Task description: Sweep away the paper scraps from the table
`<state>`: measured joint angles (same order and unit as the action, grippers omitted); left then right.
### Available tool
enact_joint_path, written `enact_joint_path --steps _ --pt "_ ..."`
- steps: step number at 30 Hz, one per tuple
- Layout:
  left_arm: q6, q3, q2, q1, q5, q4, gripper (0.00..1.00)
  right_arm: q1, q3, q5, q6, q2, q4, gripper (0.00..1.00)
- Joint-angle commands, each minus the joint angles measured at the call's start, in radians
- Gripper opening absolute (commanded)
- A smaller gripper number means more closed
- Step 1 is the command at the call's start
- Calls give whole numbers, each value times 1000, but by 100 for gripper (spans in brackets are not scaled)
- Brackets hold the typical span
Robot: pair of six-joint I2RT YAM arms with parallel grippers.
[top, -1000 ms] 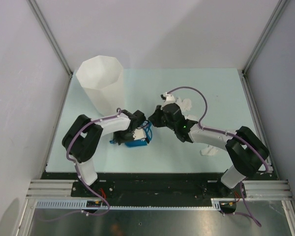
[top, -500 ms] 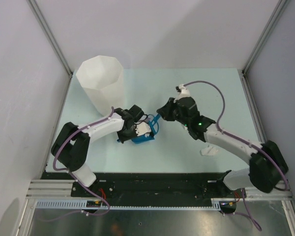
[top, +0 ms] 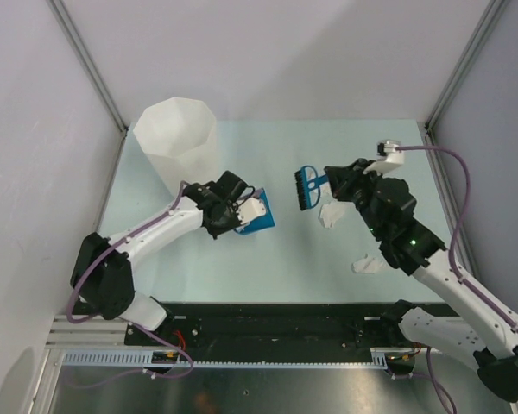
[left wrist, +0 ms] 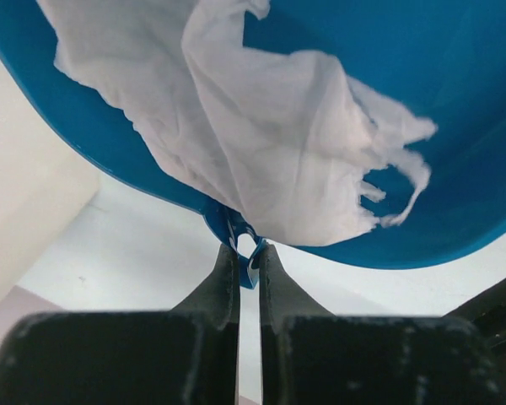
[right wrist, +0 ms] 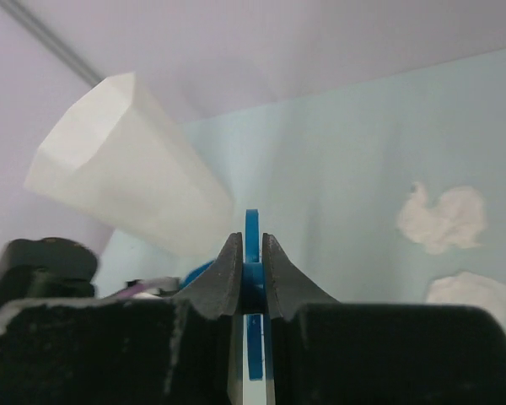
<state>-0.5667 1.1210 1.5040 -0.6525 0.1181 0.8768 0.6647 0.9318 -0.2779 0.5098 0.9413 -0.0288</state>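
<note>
My left gripper point(top: 231, 212) point(left wrist: 247, 253) is shut on the handle tab of the blue dustpan point(top: 255, 216) point(left wrist: 455, 126). The pan holds crumpled white paper scraps point(left wrist: 261, 126) and sits right of the bin. My right gripper point(top: 335, 181) point(right wrist: 251, 246) is shut on the handle of a blue brush point(top: 307, 187) point(right wrist: 251, 221), held apart from the pan, to its right. Two loose paper scraps lie on the mint-green table point(top: 268, 267): one point(top: 331, 214) just under the right arm and one point(top: 367, 265) nearer the front right. The right wrist view shows two scraps point(right wrist: 443, 218) point(right wrist: 474, 291).
The tall white faceted bin point(top: 177, 142) point(right wrist: 126, 177) stands at the back left, close behind the left gripper. Grey walls border the table on three sides and a black rail point(top: 268, 315) runs along the front.
The right gripper has pulled the brush away from the dustpan, to the right and back. The left gripper has carried the dustpan with its paper farther back, toward the bin.
</note>
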Motion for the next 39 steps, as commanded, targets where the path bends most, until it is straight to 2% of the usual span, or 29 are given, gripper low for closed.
enact_joint_path --steps 1,9,14,19,20,23,27,29,34,39 --pt "22 114 -88 -4 93 -9 0 -19 33 -176 -94 -94 -94 0" --pt "31 434 -185 -6 261 37 0 -22 22 -181 -113 -111 -207 0" --pt "-31 597 -182 43 458 70 0 -20 2 -143 -100 -110 -204 0" --pt "-241 804 -87 270 627 91 0 -11 -43 -116 -91 -118 -204 0" --pt "-331 844 -53 327 685 91 0 -5 -53 -121 -93 -121 -204 0" --pt "-517 907 14 382 814 79 0 7 -77 -135 -91 -127 -198 0" --pt "-712 1063 164 386 1035 38 0 19 -85 -133 -93 -111 -191 0" --pt "-815 1130 217 386 1094 19 0 29 -85 -135 -94 -102 -186 0" --pt "-923 1129 309 386 1242 8 0 53 -87 -155 -105 -110 -189 0" --pt "-941 1108 321 353 1273 7 0 56 -93 -170 -128 -116 -189 0"
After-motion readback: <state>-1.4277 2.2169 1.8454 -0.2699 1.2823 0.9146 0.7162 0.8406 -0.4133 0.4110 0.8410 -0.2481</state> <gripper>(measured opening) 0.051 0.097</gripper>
